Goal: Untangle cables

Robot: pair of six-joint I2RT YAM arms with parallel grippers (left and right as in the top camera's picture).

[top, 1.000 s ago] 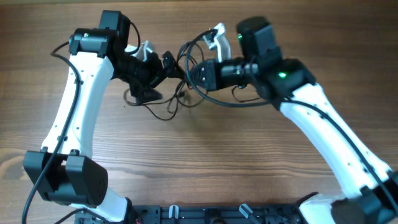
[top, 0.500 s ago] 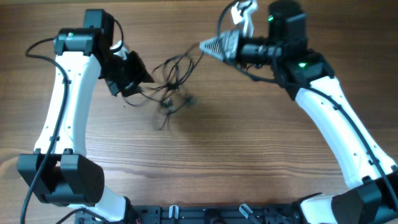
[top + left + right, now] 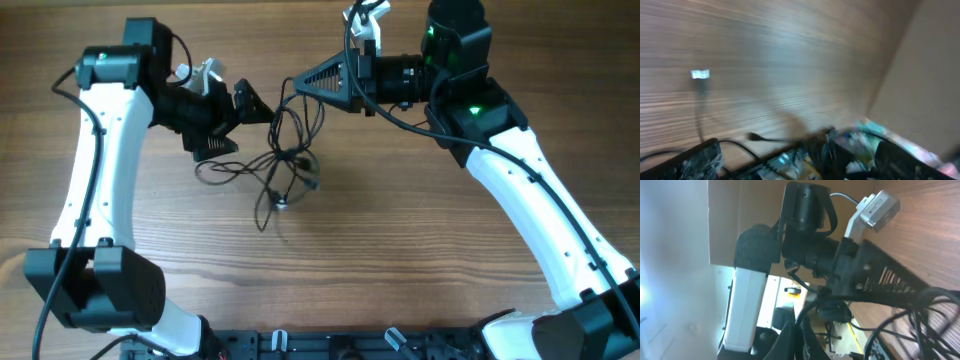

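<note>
The cables [image 3: 284, 152] are a loose tangle of thin black cords between my two grippers, lifted off the wooden table, with a silvery plug [image 3: 283, 203] at the low end. My right gripper [image 3: 300, 82] is shut on a cord at the top of the tangle; the right wrist view shows the cord pinched between its fingers [image 3: 801, 335] and more loops of the cables [image 3: 935, 315] at lower right. My left gripper [image 3: 232, 125] is open to the left of the tangle, with one loop trailing under it. The blurred left wrist view shows a cord and a plug [image 3: 700, 74].
The wooden table [image 3: 400, 260] fills the overhead view. A black rail [image 3: 330, 345] runs along the front edge between the arm bases. The left arm [image 3: 810, 235] and its white camera show across the right wrist view.
The arms pulled apart, stretching the tangle, then came back closer. The right gripper has risen with its cord. The left gripper has ended slightly left of where it started. The tangle hangs lower in the middle.
</note>
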